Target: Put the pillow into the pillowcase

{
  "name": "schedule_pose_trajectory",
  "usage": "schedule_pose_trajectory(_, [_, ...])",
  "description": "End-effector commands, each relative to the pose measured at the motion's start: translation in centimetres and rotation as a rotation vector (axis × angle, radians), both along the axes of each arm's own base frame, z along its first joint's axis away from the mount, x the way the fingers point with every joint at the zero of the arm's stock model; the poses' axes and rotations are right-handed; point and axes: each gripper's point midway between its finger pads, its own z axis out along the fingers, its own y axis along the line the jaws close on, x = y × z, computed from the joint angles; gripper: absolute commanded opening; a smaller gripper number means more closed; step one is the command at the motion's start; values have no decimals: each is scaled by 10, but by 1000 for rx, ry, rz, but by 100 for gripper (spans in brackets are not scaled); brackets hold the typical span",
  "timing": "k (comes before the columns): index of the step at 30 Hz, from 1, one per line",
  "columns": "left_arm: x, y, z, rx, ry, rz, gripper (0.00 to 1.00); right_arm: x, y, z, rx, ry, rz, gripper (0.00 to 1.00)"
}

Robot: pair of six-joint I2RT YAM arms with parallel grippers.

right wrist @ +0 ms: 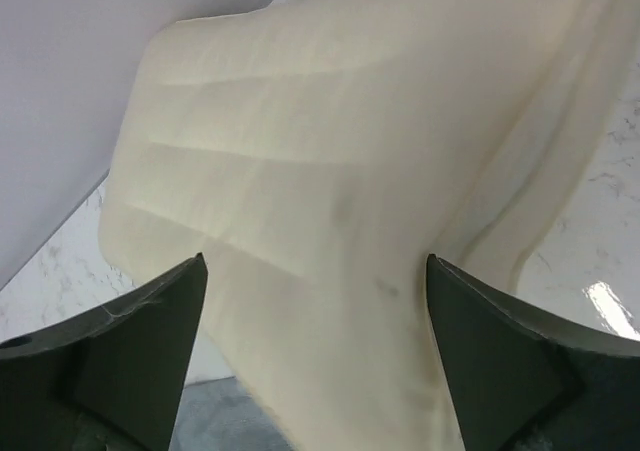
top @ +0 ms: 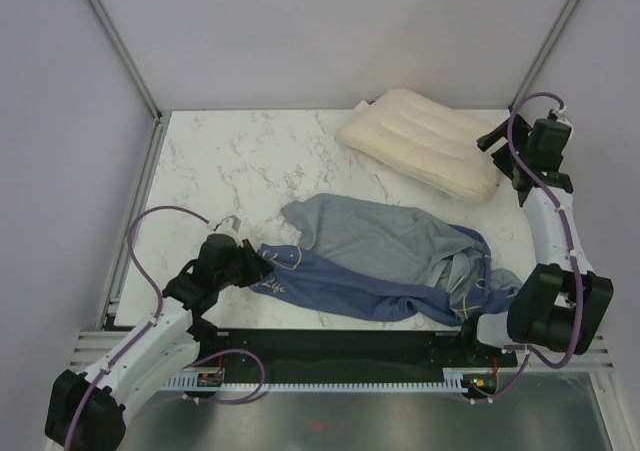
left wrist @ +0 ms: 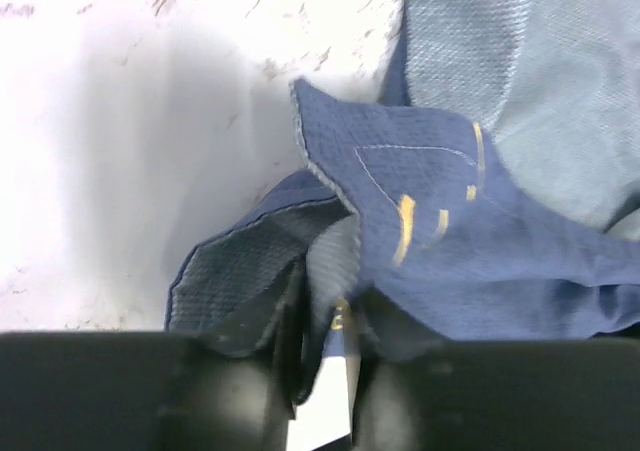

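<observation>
Top view of the marble counter (top: 230, 161), enclosed by grey wall panels (top: 330, 31) at 9, 12 and 3 o'clock, with aluminium frame posts (top: 115, 41) in the far corners.

The pillow (top: 425, 141) lies flat at 1 o'clock, its long axis running from 11 towards 4 o'clock and its far corner close to the back panel. The right fingers (top: 500, 156) stand spread at the pillow's 3 o'clock end. In the right wrist view the cream fabric (right wrist: 330, 201) fills the gap between them; contact cannot be told. The side panel is just beside this wrist.

The pillowcase (top: 380, 256) lies crumpled at 6 o'clock, pale inner face uppermost and darker printed face along the near edge. A strip of bare marble separates it from the pillow. Its 4 o'clock end is bunched against the right arm's base.

The left fingers (top: 255, 266) are at its 9 o'clock corner, pressed close and pinching a fold of the cloth (left wrist: 480, 261), as the left wrist view shows.

Purple cables (top: 150, 231) loop beside each arm, and a black cable channel (top: 330, 379) runs along the near edge.
</observation>
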Motion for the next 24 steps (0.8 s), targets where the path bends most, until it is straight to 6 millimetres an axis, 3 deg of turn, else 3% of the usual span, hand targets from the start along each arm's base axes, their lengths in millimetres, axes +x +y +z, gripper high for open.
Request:
schedule_pose_trajectory(1, [12,-4,27,-5,-93,-33,31,-4,9,19,-42,-69,11,98])
schedule_pose_trajectory(2, [14,-4,32,-5,-103,-31,50,-2,20,16,-32,-65,71,98])
schedule_pose_trajectory(4, [16,-4,33,4,-102,-29,66,8,50,19,-55,-73,180,98])
schedule_pose_trajectory(5, [19,-4,39,6,-114,-27,79,15,63,31,-81,-94,219,98])
schedule_pose_trajectory(6, [21,-3,42,20,-123,-31,82,20,92,31,-127,-88,301,98])
schedule_pose_trajectory(7, [24,2,43,49,-124,-15,85,23,103,9,-144,-3,326,98])
schedule_pose_trajectory(8, [28,4,54,69,-131,-6,86,26,115,6,-182,20,347,98])
schedule_pose_trajectory(9, [30,6,57,79,-134,1,88,33,135,16,-245,7,388,98])
schedule_pose_trajectory(10, [34,8,61,91,-148,20,89,37,143,-5,-273,72,410,98])
schedule_pose_trajectory(12, [42,5,73,91,-157,16,89,45,165,-5,-344,82,446,98])
schedule_pose_trajectory(13, [44,4,75,93,-155,12,89,49,173,-23,-397,117,495,98])
schedule_pose_trajectory(15, [56,1,80,123,-147,4,90,51,197,-34,-452,131,553,98])
schedule_pose_trajectory(16, [62,2,82,146,-145,10,92,55,193,-53,-516,183,524,98])
schedule_pose_trajectory(18, [78,0,84,200,-134,-2,93,60,197,-60,-610,215,485,98])
schedule_pose_trajectory(19, [84,-1,85,217,-129,-2,94,62,183,-77,-703,286,426,98])
schedule_pose_trajectory(20, [94,-6,95,220,-144,-11,94,66,183,-78,-741,294,410,98])
schedule_pose_trajectory(21, [98,-13,80,249,-95,-33,94,65,184,-85,-774,322,414,98])
schedule_pose_trajectory(23, [111,-23,80,277,-88,-45,94,68,171,-105,-852,392,372,98])
schedule_pose_trajectory(24, [113,-32,63,310,-48,-71,95,68,168,-112,-874,415,362,98])
